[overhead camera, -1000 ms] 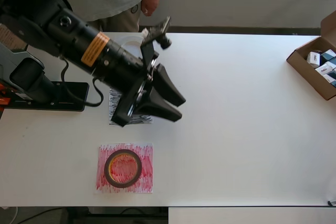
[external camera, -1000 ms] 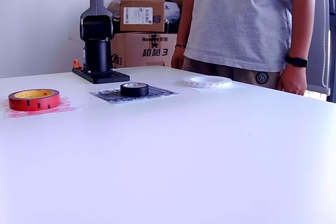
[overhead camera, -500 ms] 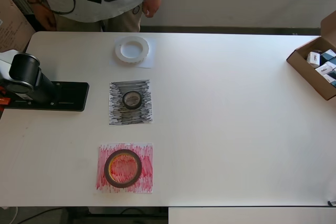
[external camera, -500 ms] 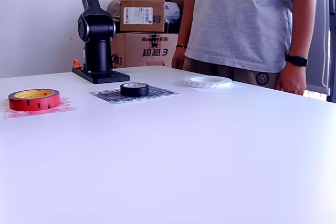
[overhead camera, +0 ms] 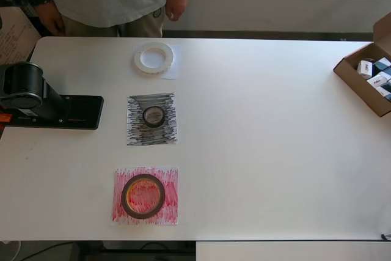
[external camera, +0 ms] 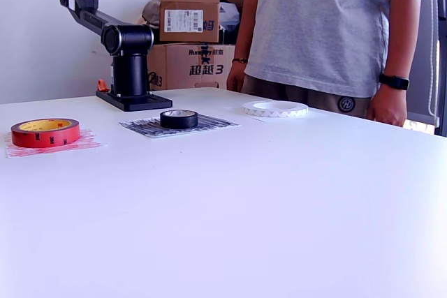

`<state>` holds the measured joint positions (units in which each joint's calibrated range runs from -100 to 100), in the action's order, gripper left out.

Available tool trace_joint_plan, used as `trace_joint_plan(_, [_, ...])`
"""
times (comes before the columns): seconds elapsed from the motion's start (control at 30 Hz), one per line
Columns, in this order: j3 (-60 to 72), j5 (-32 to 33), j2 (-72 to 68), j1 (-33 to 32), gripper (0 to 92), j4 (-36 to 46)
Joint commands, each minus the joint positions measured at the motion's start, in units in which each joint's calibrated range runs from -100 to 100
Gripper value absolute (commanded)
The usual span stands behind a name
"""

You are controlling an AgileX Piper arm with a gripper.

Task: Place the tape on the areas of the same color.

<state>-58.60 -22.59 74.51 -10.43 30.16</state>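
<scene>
While my arm (external camera: 91, 12) folds up behind its base (overhead camera: 58, 112), my jaws sit shut at the overhead view's top-left edge. Far below them: black roll (overhead camera: 153, 115) on black sheet (overhead camera: 153, 120), red roll (overhead camera: 143, 195) on red sheet (overhead camera: 145, 195), white ring (overhead camera: 153, 57) on white sheet (overhead camera: 171, 71). Task looks done. Rolls probably light, stiff, slick-sided; I'd pinch one wall across its rim.

black roll (overhead camera: 153, 115) on black-scribbled sheet (overhead camera: 152, 119).
</scene>
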Motion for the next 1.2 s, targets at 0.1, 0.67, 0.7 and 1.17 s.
trace_joint_plan(0.1, [-8.33, 0.16, 24.74, 2.05, 0.0, -2.97])
trace_joint_plan(0.67, [-39.04, -5.49, 24.74, 2.05, 0.0, -49.55])
trace_joint_plan(0.7, [-40.4, -5.81, 24.74, 2.05, 0.0, -51.5])
trace_joint_plan(1.17, [-40.86, -5.89, 24.65, 0.71, 0.0, -52.86])
